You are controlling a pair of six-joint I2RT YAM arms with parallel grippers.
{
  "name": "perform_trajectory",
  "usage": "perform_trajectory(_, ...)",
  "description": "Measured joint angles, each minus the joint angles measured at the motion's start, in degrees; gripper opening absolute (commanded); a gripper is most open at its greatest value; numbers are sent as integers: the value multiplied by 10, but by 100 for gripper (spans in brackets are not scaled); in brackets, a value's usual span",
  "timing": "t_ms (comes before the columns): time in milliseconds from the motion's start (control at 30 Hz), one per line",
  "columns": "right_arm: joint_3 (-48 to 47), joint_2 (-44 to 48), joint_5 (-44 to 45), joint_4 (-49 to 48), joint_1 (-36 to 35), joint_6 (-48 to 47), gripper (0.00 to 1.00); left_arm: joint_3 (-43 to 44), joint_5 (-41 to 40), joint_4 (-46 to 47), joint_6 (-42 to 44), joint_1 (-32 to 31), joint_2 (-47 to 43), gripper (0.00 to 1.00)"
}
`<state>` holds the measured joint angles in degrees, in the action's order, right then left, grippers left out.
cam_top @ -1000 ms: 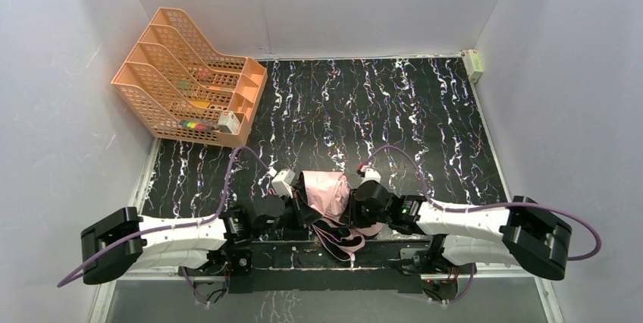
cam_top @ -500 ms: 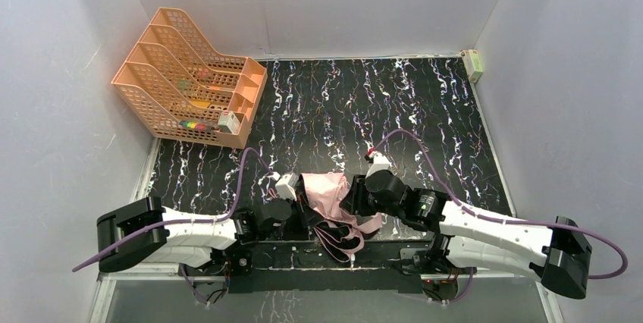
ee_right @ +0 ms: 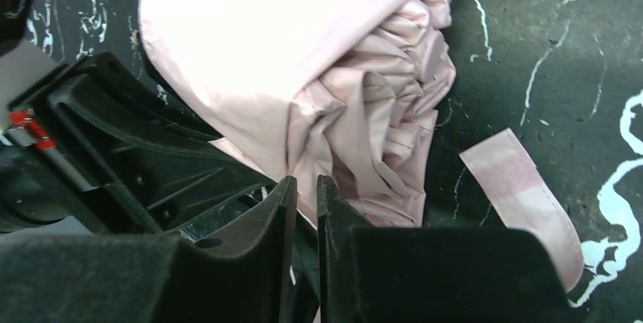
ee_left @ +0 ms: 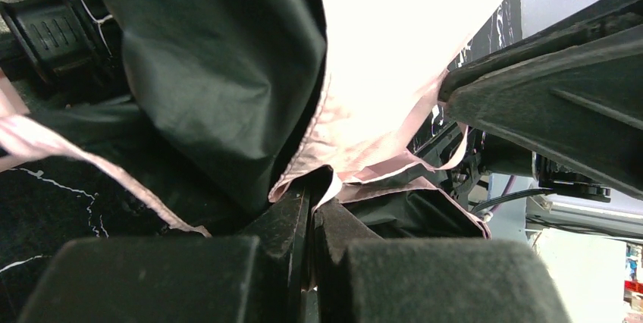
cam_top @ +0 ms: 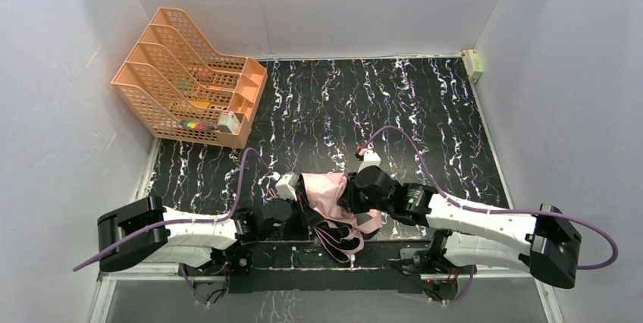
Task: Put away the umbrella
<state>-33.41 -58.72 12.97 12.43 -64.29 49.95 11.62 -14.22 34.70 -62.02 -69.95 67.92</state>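
Note:
The umbrella [cam_top: 327, 189] lies as a crumpled pale pink and black bundle near the table's front edge, between both arms. My left gripper [cam_top: 305, 214] is at its left side; in the left wrist view the left gripper [ee_left: 312, 188] is shut on a pink hem of the umbrella [ee_left: 394, 50]. My right gripper [cam_top: 350, 200] hovers over the bundle's right side. In the right wrist view the right gripper [ee_right: 305, 183] stands nearly closed, with nothing between its tips and the pink umbrella [ee_right: 326, 58] beyond them. A pink closing strap [ee_right: 523, 202] lies loose on the table.
An orange tiered file organizer [cam_top: 189, 80] stands at the back left with small items in it. A small white and green box [cam_top: 473, 64] sits in the far right corner. Grey walls enclose the dark marbled table [cam_top: 425, 111].
The right gripper narrowed a little and rose, and is still part open. The left arm slid slightly right early on, still holding the hem.

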Motion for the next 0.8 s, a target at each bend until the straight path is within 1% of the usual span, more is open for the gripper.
perform_trajectory(133,15,3,-2,7,0,13,22,2,0,-3,1,0,-3,0)
perform_trajectory(400,107,-5,-58,-39,-4,43,20,31,5,-24,9,-4,-12,0)
perform_trajectory(600,112,-12,-86,-94,-24,47,21,67,4,-55,20,-16,-29,0)
perform_trajectory(800,112,-12,-101,-137,-36,36,22,81,0,-72,28,-19,-40,0)
